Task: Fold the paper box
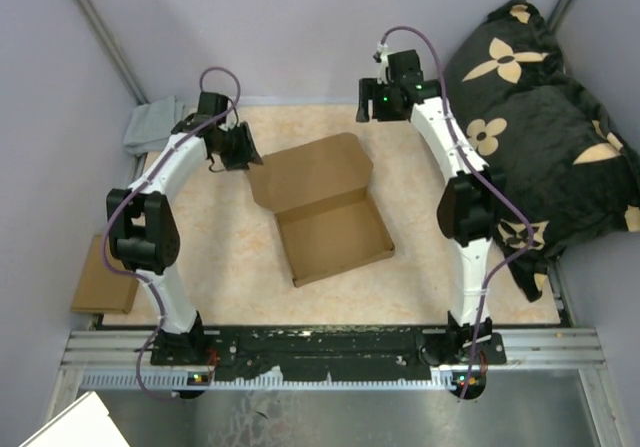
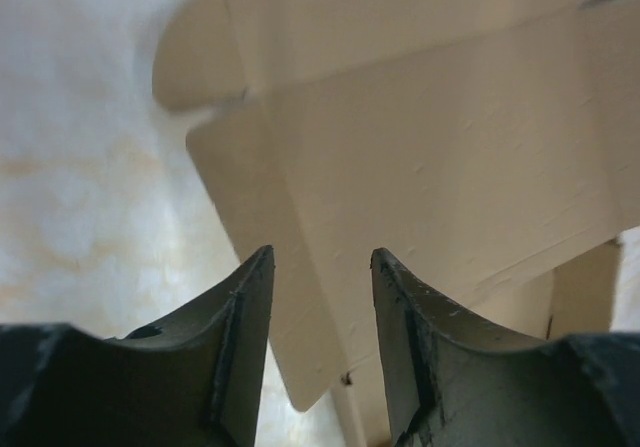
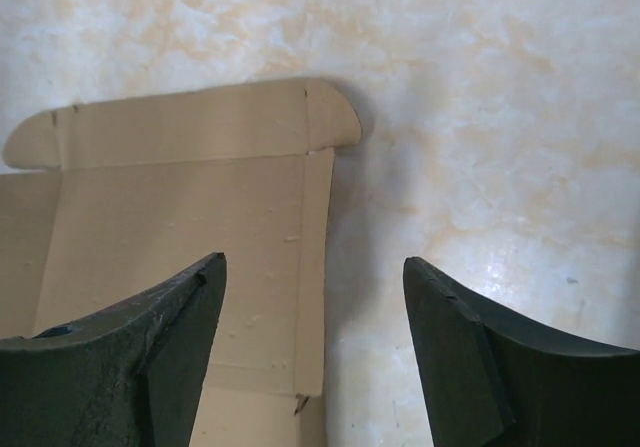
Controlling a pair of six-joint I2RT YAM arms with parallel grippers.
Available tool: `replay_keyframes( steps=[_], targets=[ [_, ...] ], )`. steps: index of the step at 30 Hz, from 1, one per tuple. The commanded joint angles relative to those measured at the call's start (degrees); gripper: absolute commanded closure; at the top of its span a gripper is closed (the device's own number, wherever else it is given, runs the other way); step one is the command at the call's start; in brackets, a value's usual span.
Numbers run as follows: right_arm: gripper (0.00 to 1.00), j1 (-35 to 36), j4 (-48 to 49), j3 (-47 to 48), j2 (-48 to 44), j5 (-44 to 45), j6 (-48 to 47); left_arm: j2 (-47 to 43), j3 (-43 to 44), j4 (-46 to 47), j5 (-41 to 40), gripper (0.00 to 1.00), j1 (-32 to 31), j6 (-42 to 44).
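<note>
Brown corrugated card, the paper box (image 1: 325, 212) lies in the middle of the counter (image 1: 225, 257), between the two arms. Its tray (image 1: 335, 239) sits on the near side and looks to have its walls up. The lid (image 1: 310, 172) lies open and flat beyond it, pointing away from the arm bases and leaning a little left. So the whole piece runs near to far, with the hinge crease crossing left to right.

The left hand (image 1: 242, 152) hovers just beside the lid's far-left corner, fingers apart with nothing between them. The right hand (image 1: 368, 107) is off the far-right corner, a little further out, spread wide and empty too. To my eye the left hand is nearer. Closing the lid would mean lifting its far edge back toward the tray.
</note>
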Motion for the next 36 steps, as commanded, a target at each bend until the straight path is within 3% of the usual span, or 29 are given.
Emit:
replay_keyframes(
  steps=[1, 11, 26, 29, 33, 36],
  targets=[
    [0.27, -0.8, -10.3, 11.7, 8.0, -6.4, -0.8, -1.2, -0.8, -7.8, 3.7, 0.49, -0.1, -0.7],
    [0.28, -1.0, -10.4, 14.2, 15.0, -12.3, -1.1, 0.8, -1.7, -8.4, 3.4, 0.49, 1.7, -0.3],
    [0.42, -0.9, -9.3, 15.6, 21.5, -15.0, 0.5, 7.2, -1.2, -6.7, 5.2, 0.51, 2.4, -1.1],
    [0.49, -0.8, -9.2, 15.6, 21.9, -15.7, 0.7, 8.5, -0.4, -6.7, 5.2, 0.52, 2.3, -1.0],
    [0.68, -0.3, -9.1, 15.6, 22.3, -15.8, 0.8, 10.8, 2.0, -6.7, 4.3, 0.54, 2.4, -0.2],
    [0.80, 0.1, -9.1, 15.5, 21.7, -14.2, 0.7, 12.2, 4.6, -6.6, 4.6, 0.68, 2.4, 0.1]
  ],
)
